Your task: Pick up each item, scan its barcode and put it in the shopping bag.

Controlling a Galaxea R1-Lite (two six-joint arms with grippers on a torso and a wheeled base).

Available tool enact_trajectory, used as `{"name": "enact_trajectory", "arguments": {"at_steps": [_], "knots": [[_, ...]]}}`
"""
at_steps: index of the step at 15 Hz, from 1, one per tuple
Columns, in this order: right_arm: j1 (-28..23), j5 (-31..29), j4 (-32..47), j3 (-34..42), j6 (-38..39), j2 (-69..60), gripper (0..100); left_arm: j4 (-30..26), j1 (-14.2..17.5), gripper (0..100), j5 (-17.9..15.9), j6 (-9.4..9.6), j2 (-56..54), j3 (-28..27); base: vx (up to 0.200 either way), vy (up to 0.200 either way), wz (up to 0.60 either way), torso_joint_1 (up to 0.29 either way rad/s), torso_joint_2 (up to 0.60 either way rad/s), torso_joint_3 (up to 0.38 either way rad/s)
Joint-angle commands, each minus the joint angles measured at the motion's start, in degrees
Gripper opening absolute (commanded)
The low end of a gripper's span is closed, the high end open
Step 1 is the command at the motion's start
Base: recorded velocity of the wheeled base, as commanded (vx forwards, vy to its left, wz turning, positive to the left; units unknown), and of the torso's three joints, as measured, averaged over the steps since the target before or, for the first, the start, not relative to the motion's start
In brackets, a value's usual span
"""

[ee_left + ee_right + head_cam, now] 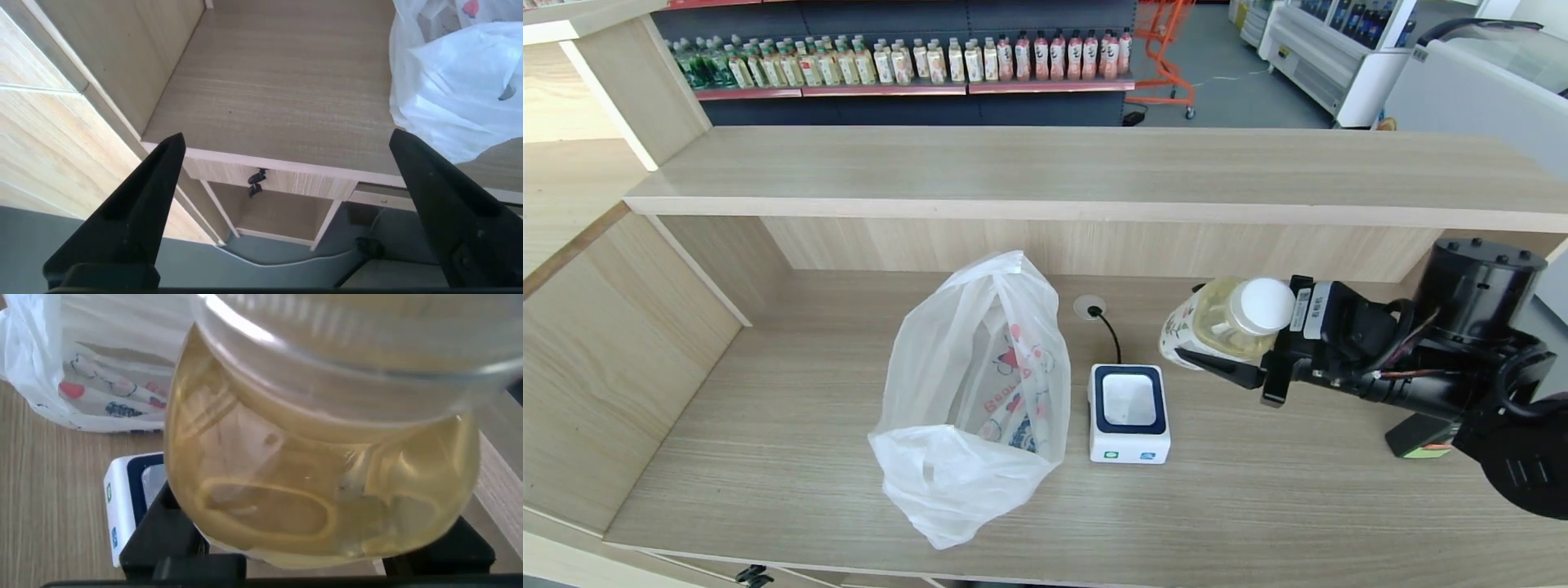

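My right gripper (1232,347) is shut on a clear bottle of yellowish drink (1217,322) with a white cap, held tilted in the air just right of the barcode scanner (1129,412). In the right wrist view the bottle (327,457) sits close up, with the scanner (135,502) to the left, partly behind it. The scanner is a white box with a dark-framed window, cabled to a hole in the counter. Left of it stands the white plastic shopping bag (976,392), open, with prints on its plastic. My left gripper (290,216) hangs open over the counter's front edge, with the bag (458,73) off to one side.
The wooden counter (1258,506) has a raised back ledge and a side wall on the left. A small black and green object (1419,437) lies at the right. A drawer front (270,175) sits under the counter's front edge.
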State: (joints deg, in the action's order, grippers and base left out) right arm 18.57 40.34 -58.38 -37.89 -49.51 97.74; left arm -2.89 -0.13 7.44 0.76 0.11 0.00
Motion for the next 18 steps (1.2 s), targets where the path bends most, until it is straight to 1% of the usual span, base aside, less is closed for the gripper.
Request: {"name": "enact_trajectory", "arguments": {"at_steps": [1,4,6,8,11,15,18], "knots": [[-0.02,0.09,-0.33,0.27,0.02,-0.01,0,-0.01,0.05,100,0.03,0.04,-0.02,0.00,0.000,0.200,0.00,0.007,0.01,0.002],[-1.25,-1.67,-0.42,3.44,0.29,0.25,0,-0.01,0.05,100,0.03,0.04,-0.02,0.00,0.000,0.000,0.00,0.000,0.00,0.000],[-4.24,-1.75,-0.42,6.78,0.46,0.25,0,-0.01,0.05,100,0.03,0.04,-0.02,0.00,0.000,0.000,0.00,0.000,0.00,0.000],[-7.05,-1.23,-0.42,8.53,0.99,0.25,0,-0.01,0.05,100,0.03,0.04,-0.02,0.00,0.000,0.000,0.00,0.000,0.00,0.000],[-7.76,1.32,-0.77,8.62,0.73,2.28,0,-0.01,0.05,100,0.03,0.04,-0.02,0.00,0.000,0.000,0.00,0.000,0.00,0.000],[-6.44,3.87,-0.86,6.07,0.02,5.26,0,-0.01,0.05,100,0.03,0.04,-0.02,0.00,0.000,0.000,0.00,0.000,0.00,0.000],[-6.26,7.74,-1.03,0.36,-6.04,10.89,0,-0.01,0.05,100,0.03,0.04,-0.02,0.00,0.000,0.000,0.00,0.000,0.00,0.000]]}}
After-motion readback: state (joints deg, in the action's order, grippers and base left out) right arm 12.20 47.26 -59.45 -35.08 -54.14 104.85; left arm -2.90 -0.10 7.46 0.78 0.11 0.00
